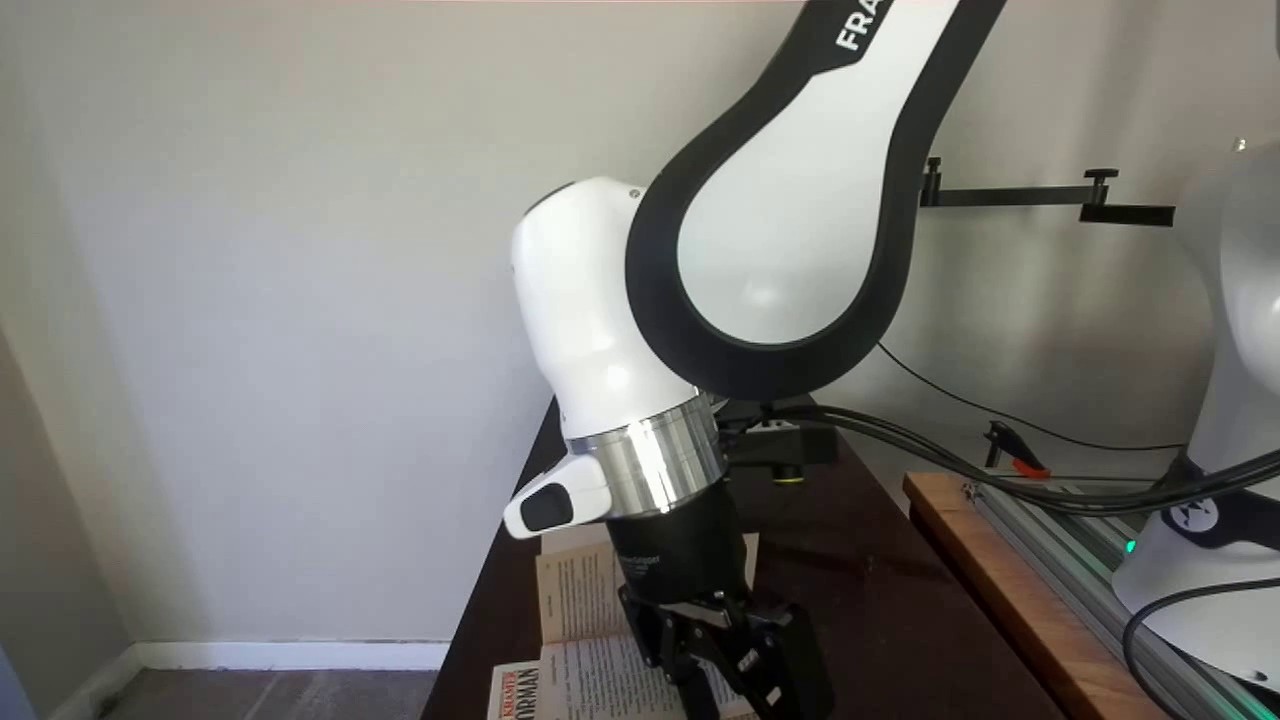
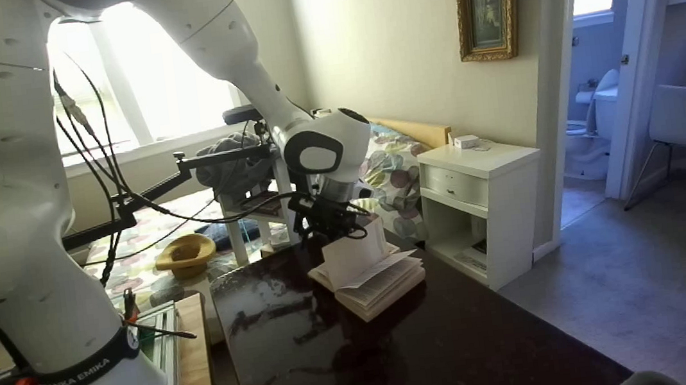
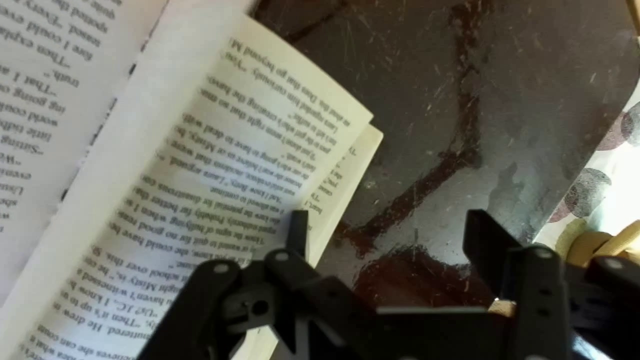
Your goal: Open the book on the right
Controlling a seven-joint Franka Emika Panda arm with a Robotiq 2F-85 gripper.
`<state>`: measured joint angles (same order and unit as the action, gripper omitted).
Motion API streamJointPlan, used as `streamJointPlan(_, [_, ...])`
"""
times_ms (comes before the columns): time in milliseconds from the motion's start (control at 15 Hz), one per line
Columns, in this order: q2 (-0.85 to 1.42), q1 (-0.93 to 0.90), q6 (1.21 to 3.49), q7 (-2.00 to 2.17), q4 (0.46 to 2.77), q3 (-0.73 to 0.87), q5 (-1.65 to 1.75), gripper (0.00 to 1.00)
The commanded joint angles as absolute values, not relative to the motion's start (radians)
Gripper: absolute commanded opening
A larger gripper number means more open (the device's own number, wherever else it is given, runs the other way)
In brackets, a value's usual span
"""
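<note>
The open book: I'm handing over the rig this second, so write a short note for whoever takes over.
Hand: open, at the edge of the book; in the wrist view one finger overlaps a page, contact unclear.
The book: on the dark table, printed pages showing, some leaves raised. A cream cover with red and black lettering, apparently another book's, shows at its edge.
Done: the book lies open. Its own cover is hidden, so confirm it is the right-hand one.
Left: probably lowering the hand further and closing the fingers at the book's edge.
</note>
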<state>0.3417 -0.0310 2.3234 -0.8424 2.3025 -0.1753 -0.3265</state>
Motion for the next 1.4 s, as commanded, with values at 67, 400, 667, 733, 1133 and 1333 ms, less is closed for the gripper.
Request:
streamJointPlan(67, [0.353, -0.04, 2.351, -0.81, 2.306, -0.19, -0.286, 0.81])
streamJointPlan(400, [0.366, -0.048, 2.352, -0.805, 2.302, -0.193, -0.275, 0.78])
streamJointPlan(667, [0.375, -0.047, 2.359, -0.801, 2.296, -0.189, -0.255, 0.78])
streamJointPlan(733, [0.377, -0.047, 2.36, -0.8, 2.295, -0.189, -0.253, 0.78])
streamJointPlan(1133, [0.368, -0.042, 2.357, -0.81, 2.297, -0.196, -0.261, 0.78])
streamJointPlan(1333, [0.366, -0.041, 2.36, -0.813, 2.297, -0.198, -0.264, 0.5])
